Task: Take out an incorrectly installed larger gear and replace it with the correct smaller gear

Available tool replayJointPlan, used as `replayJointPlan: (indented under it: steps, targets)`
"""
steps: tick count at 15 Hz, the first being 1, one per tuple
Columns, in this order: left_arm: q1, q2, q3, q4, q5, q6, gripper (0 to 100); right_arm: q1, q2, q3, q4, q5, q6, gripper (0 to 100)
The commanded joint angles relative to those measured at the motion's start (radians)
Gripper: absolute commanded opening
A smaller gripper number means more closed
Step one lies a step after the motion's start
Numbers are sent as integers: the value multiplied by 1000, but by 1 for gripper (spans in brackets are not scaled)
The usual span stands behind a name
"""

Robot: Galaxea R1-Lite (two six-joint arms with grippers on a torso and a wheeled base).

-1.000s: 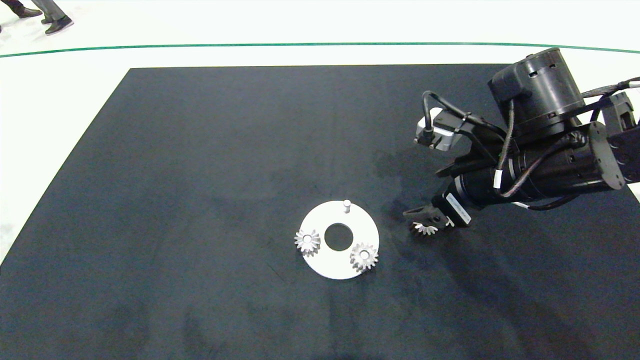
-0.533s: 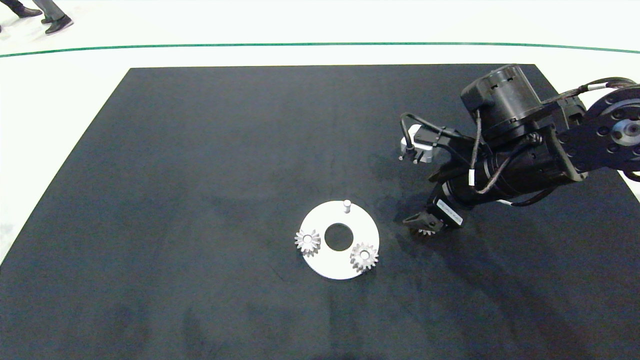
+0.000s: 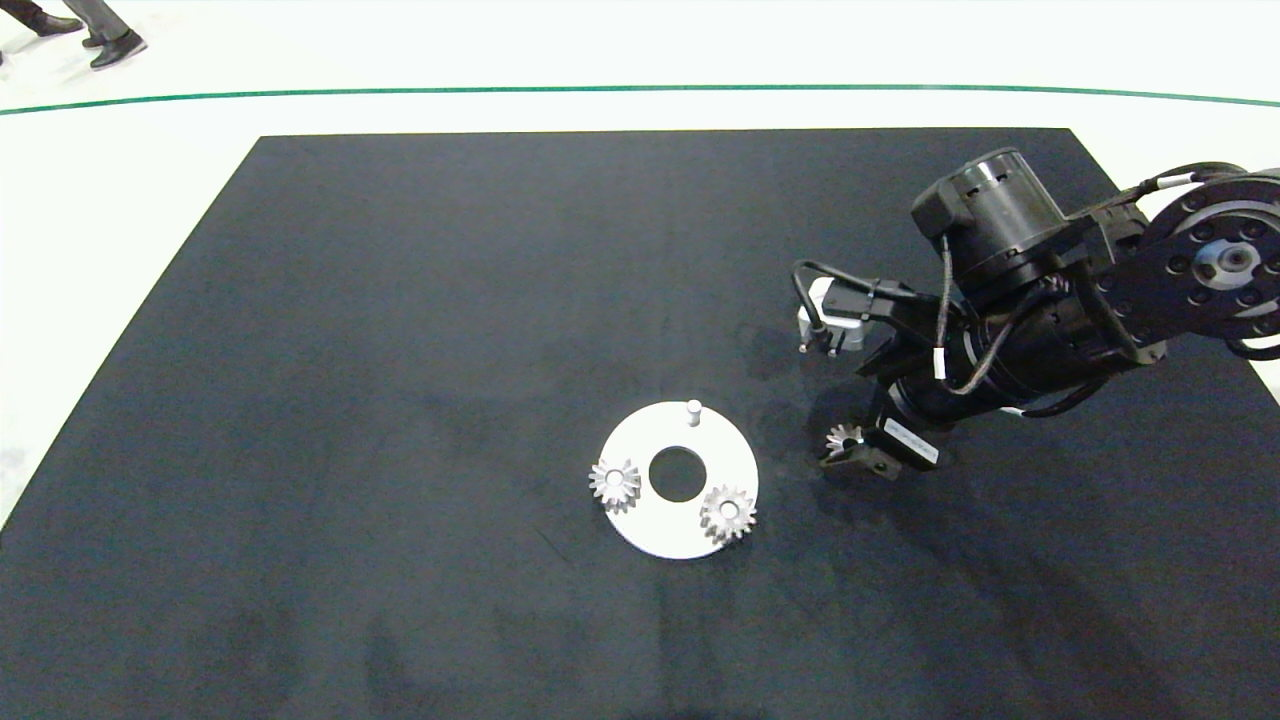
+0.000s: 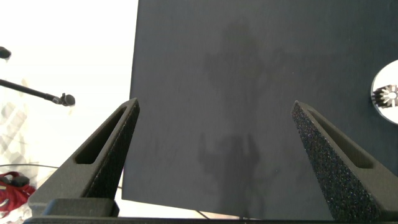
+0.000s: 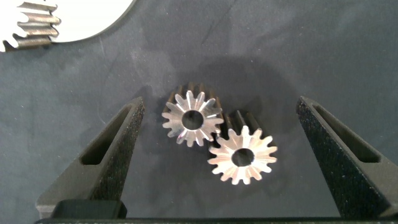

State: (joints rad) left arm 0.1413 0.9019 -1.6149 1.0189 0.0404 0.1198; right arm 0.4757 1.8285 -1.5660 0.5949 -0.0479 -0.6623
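Note:
Two silver gears lie touching on the black mat (image 3: pixel 400 350) between the wide-apart fingers of my open right gripper (image 5: pixel 219 106). The gear (image 5: pixel 242 155) with the flatter face looks slightly bigger and seems to be the larger gear. The other (image 5: pixel 191 118), with tapered teeth, is a smaller gear. The head view shows only one gear (image 3: pixel 843 437) by the right gripper (image 3: pixel 852 452), just right of the white disc (image 3: pixel 650 530). That disc carries a bare peg (image 3: pixel 693 410) and two small gears (image 3: pixel 614 484) (image 3: pixel 728 513). My left gripper (image 4: pixel 216 104) hangs open and holds nothing.
The disc's rim (image 5: pixel 74 18) with one toothed gear (image 5: pixel 31 28) shows in the right wrist view. The left wrist view catches the mat's edge (image 4: pixel 134 93) and the disc (image 4: pixel 390 78). A person's shoes (image 3: pixel 115 48) stand beyond the table.
The right arm has moved lower, and its wrist has turned. The gear seen under its fingers now shows at their far side. The disc and its gears have not moved.

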Motion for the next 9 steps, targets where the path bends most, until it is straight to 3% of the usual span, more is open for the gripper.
replayJointPlan:
  steps: [1,4,9]
  targets:
    - [0,2,1,6,1,1,100,0,-2,-2,33,-1,-29,100]
    - [1,2,1,6,3,0,100,0,-9,0,85,-4,-83,100]
    - [1,2,1,6,3,1,100,-11,-5,-2,86,-10,-148,100]
